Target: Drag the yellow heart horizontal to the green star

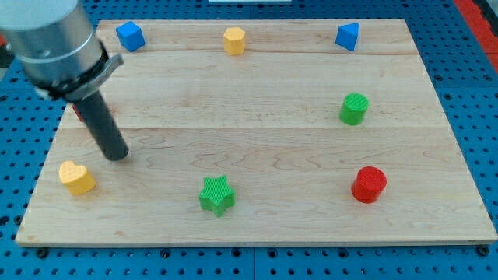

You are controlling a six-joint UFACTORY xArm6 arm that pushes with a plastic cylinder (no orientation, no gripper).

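The yellow heart (77,177) lies near the board's lower left corner. The green star (217,194) lies at the bottom middle, well to the right of the heart and slightly lower in the view. My tip (117,154) rests on the board just above and to the right of the yellow heart, a short gap away from it and not touching it. The rod slants up to the grey arm body at the view's top left.
A blue cube (130,36) and a yellow hexagon (234,40) sit along the top edge, with a blue triangular block (348,36) at top right. A green cylinder (354,108) and a red cylinder (369,185) stand on the right. A red block (78,113) peeks out behind the rod.
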